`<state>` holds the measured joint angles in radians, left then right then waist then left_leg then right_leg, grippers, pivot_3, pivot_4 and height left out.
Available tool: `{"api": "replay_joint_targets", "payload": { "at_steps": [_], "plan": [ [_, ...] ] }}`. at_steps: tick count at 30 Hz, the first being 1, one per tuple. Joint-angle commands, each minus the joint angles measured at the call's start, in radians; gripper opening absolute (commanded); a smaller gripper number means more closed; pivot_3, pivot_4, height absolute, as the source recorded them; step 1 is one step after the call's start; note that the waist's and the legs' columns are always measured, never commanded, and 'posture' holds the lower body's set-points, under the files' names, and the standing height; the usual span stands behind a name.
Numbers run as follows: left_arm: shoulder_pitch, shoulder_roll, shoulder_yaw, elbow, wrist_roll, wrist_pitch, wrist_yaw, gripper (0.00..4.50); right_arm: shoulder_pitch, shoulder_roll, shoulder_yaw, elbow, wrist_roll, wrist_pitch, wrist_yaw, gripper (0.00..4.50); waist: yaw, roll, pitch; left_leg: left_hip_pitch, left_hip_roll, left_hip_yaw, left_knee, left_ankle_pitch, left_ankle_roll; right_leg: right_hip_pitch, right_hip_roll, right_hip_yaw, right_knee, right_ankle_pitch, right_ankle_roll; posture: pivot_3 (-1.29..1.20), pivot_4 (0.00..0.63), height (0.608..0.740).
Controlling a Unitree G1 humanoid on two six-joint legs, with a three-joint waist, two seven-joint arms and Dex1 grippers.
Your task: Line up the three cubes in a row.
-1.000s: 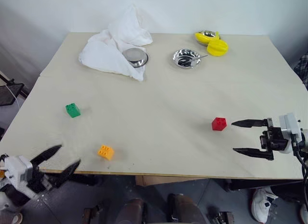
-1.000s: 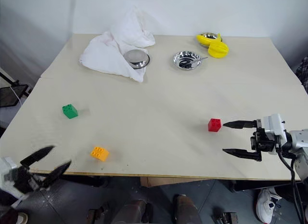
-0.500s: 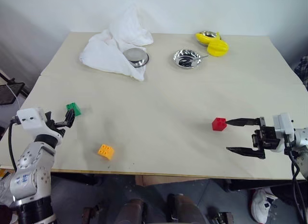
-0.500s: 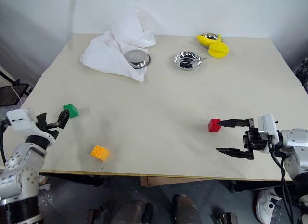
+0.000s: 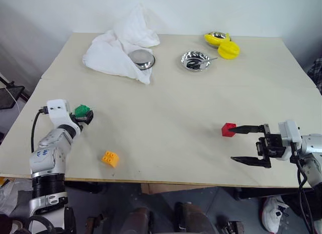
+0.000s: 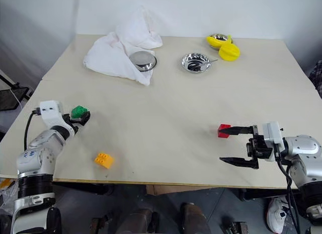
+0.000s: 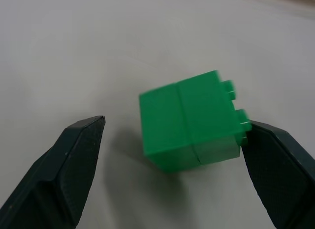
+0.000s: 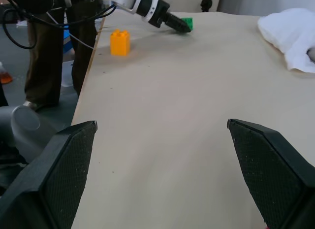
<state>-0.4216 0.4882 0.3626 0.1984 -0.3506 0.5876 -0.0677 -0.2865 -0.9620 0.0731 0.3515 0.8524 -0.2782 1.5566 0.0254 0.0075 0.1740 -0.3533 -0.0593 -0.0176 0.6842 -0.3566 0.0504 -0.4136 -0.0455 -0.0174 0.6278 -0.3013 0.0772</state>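
While my left gripper [image 5: 86,114] stands wide open at the green cube [image 5: 81,110], the cube sits between its two black fingers, tipped on the table [image 5: 166,98] so that its studs face one finger. In the left wrist view the cube [image 7: 192,119] lies close against that finger [image 7: 278,170], the studs at its tip, though I cannot tell whether they touch; the other finger [image 7: 69,165] is clear of it with a gap of bare tabletop. Nothing is gripped.

My right gripper [image 5: 245,143] is also spread wide, pointing across the table toward my left. Its farther finger [image 5: 247,129] reaches up to the red cube [image 5: 228,129], tip just beside or against the cube's side; the nearer finger [image 5: 246,160] hangs over bare wood, well apart from it. The red cube stands outside the opening, not between the fingers.

As for the orange-yellow cube [image 5: 110,158], it stands alone near the table's front edge on my left side, nearer to me than the green one and apart from both grippers. So the three cubes lie scattered: green and orange-yellow on the left, red far off on the right.
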Motion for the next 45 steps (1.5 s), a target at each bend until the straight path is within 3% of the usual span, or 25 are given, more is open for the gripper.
{"api": "replay_joint_targets", "payload": {
  "at_steps": [1,10,18,27,45],
  "plan": [
    [-0.017,0.005,0.012,-0.024,0.011,-0.008,0.0,4.5,0.008,0.011,-0.039,-0.031,0.0,0.006,0.058,4.44,-0.001,0.0,0.0,0.0,0.0,0.0,0.0,0.0,0.0,0.0,0.0,0.0,0.0,0.0,0.0,0.0,0.15,0.74],
    [-0.01,-0.002,-0.005,-0.032,0.046,-0.032,-0.007,4.5,0.007,0.032,-0.045,-0.026,-0.022,0.014,0.058,4.44,0.003,0.0,0.0,0.0,0.0,0.0,0.0,0.0,0.0,0.0,0.0,0.0,0.0,0.0,0.0,0.0,0.15,0.74],
    [0.134,0.0,0.051,-0.166,0.029,-0.267,-0.129,4.5,0.026,0.021,-0.039,-0.03,-0.03,0.022,0.058,4.44,-0.002,0.0,0.0,0.0,0.0,0.0,0.0,0.0,-0.001,0.0,0.0,0.0,0.0,0.0,0.0,0.0,0.15,0.74],
    [0.151,-0.015,0.086,-0.148,0.063,-0.328,-0.06,4.5,0.029,0.014,-0.025,-0.036,-0.036,0.027,0.058,4.44,0.005,-0.001,0.0,0.0,0.0,0.0,0.0,0.001,0.0,0.001,-0.001,0.0,0.0,0.0,0.0,0.0,0.15,0.74],
    [0.025,0.076,0.096,0.179,0.097,-0.334,-0.059,4.5,0.019,0.06,-0.033,-0.049,-0.065,0.041,0.058,4.44,0.001,-0.001,0.0,0.001,0.0,0.0,0.0,0.001,0.0,0.001,0.0,0.0,0.0,0.0,0.0,0.0,0.15,0.74]
  ]
}}
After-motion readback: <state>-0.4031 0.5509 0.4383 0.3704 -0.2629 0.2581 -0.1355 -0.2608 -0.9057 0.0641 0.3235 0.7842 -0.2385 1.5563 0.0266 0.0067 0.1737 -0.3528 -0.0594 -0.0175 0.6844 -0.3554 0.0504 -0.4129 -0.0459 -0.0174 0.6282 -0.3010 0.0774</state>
